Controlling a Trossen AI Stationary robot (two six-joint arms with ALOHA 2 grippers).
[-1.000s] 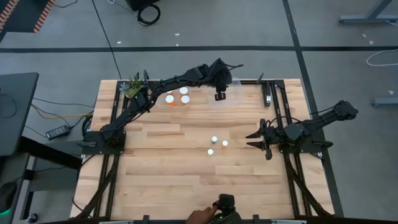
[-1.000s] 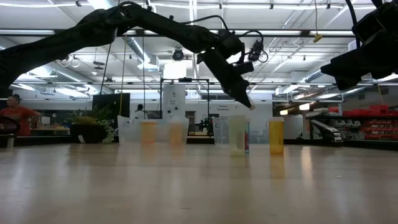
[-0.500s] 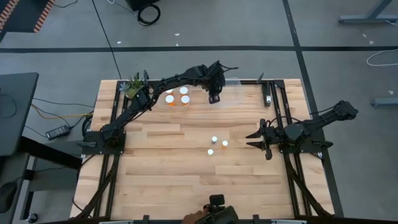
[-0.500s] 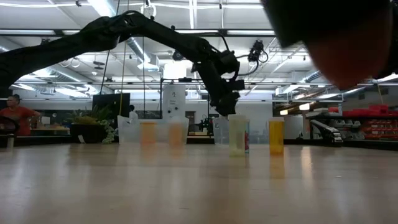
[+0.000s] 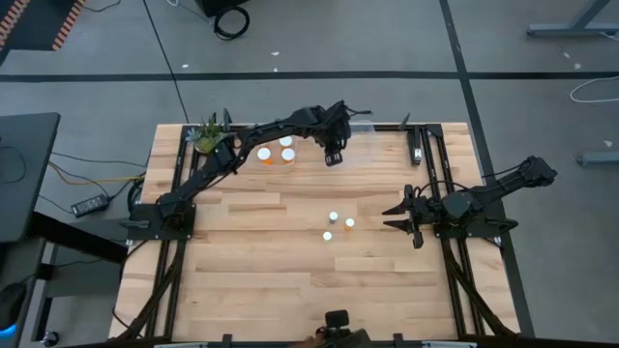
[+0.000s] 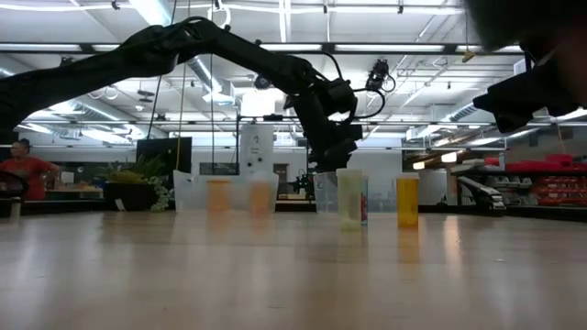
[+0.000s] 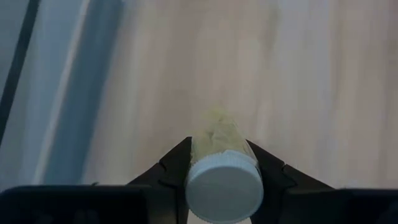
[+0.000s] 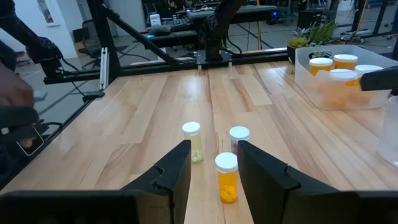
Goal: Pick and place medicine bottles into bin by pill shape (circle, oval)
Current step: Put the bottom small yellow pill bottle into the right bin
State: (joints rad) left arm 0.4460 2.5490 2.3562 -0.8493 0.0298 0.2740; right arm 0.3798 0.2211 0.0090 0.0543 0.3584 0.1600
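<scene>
My left gripper [image 5: 333, 157] hangs over the table's far side, between a clear bin [image 5: 253, 164] that holds several orange bottles with white caps [image 5: 264, 154] and a second clear bin [image 5: 360, 141]. It is shut on a small bottle [image 7: 224, 186] with a white cap and pale yellowish contents. Three small bottles [image 5: 333, 217] [image 5: 349, 222] [image 5: 327, 235] stand upright on the table's middle. They also show in the right wrist view [image 8: 192, 140] [image 8: 239, 138] [image 8: 227, 177]. My right gripper [image 8: 214, 186] is open and empty at the table's right [image 5: 401, 215], facing them. My left gripper pinches the small bottle's body [image 7: 214, 138] just below the white cap [image 7: 224, 185], between its two fingers [image 7: 176, 167]. The fingers come from above and point down. The bottle hangs upright, cap up, lifted clear of the table.
A small green potted plant [image 5: 206, 135] stands at the far left corner. A dark object [image 5: 337, 320] sits at the table's near edge. In the right wrist view a person's hand [image 8: 13, 93] shows beyond the table. Bare wood lies between the bins and the three bottles.
My left gripper has gone from over the right clear bin toward the table's left and a little toward the near edge, and has turned from slanting to pointing down, still shut on the small bottle. A person's hand at the near edge has drawn back.
</scene>
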